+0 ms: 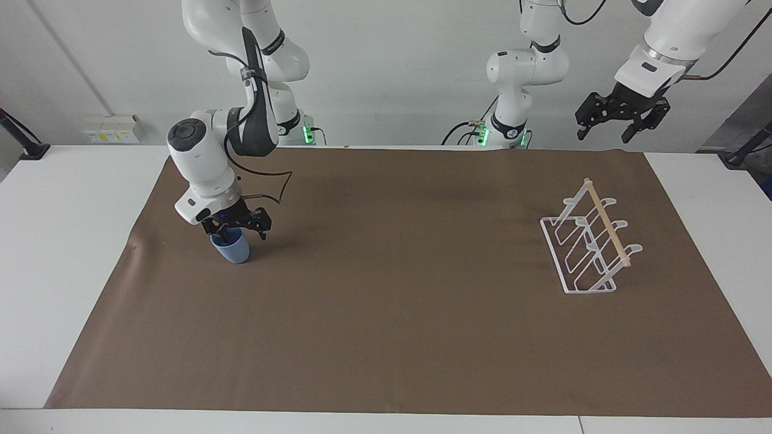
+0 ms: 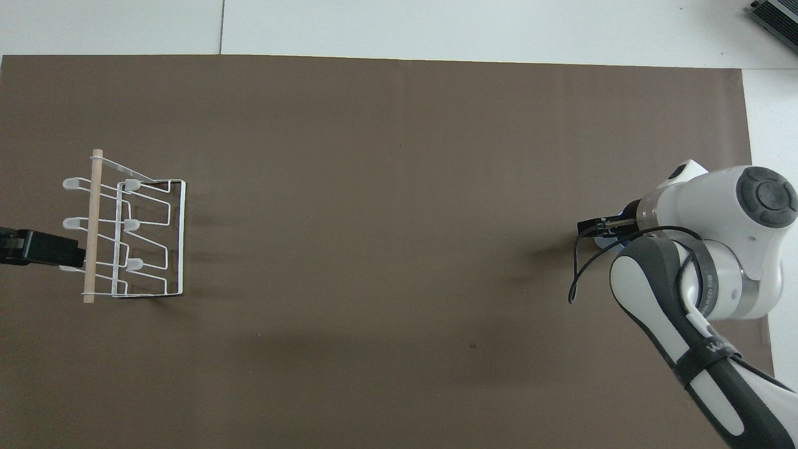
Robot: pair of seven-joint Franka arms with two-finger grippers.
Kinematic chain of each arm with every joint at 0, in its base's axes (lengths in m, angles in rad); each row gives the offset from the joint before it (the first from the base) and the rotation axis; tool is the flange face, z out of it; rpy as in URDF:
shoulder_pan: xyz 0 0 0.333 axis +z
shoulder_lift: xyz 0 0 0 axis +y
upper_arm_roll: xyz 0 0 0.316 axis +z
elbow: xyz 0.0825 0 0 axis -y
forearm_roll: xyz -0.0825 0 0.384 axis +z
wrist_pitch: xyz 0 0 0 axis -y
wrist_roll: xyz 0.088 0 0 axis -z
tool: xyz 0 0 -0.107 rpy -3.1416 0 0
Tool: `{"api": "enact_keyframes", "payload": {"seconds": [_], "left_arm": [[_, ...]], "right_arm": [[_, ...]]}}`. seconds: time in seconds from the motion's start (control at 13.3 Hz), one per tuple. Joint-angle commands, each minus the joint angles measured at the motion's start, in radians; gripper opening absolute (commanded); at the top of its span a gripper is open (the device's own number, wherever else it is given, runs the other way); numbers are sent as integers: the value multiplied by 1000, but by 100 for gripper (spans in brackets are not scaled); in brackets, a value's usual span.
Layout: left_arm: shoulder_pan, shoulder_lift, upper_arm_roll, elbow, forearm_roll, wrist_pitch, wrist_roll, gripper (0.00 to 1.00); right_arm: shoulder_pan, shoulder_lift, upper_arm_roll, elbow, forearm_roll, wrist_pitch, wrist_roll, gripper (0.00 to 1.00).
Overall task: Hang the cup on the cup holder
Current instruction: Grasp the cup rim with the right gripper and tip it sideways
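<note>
Here, facing view: R hand [image 1: 240, 231] sits at the blue cup's [image 1: 233, 249] rim, one finger apparently inside; grip state can't tell. Cup upright on the tabletop mat [image 1: 386, 313], right arm's end. Wire cup holder [image 1: 590, 247] well apart, under raised, wide-open L hand [image 1: 621, 123], waiting.

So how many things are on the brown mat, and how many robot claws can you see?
Blue cups: 1, the cup, standing on the brown mat under the right claw.
White wire racks: 1, the cup holder, toward the left arm's end.
Robot claws: 2, the right claw and the left claw, which waits up in the air.
Total: 4.
</note>
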Motion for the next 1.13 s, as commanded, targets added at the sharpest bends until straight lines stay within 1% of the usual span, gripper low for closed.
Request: {"api": "enact_keyframes", "payload": {"seconds": [0.0, 0.15, 0.23, 0.3, 0.6, 0.68, 0.75, 1.05], "left_arm": [[-1, -27, -1, -32, 13, 22, -3, 100], [1, -27, -1, -32, 13, 22, -3, 100], [1, -27, -1, -32, 13, 22, -4, 100], [1, -27, -1, -31, 13, 22, -6, 100], [-2, -27, -1, -28, 13, 19, -7, 100], [-1, -27, 1, -26, 13, 17, -6, 100], [2, -27, 1, -26, 13, 16, -6, 100], [-4, -27, -2, -26, 13, 10, -7, 100]], "right_arm": [[-7, -13, 7, -21, 11, 21, 17, 47], [-7, -13, 7, -21, 11, 18, 17, 15], [-7, -13, 7, -21, 11, 17, 17, 5], [-7, -13, 7, -21, 11, 12, 16, 0], [-8, -7, 7, -4, 11, 0, 11, 0], [-8, -10, 7, 19, 9, -41, 10, 0], [-7, -19, 7, 63, 9, -119, 10, 0], [-7, -83, 8, 330, 9, -429, 10, 0]]}}
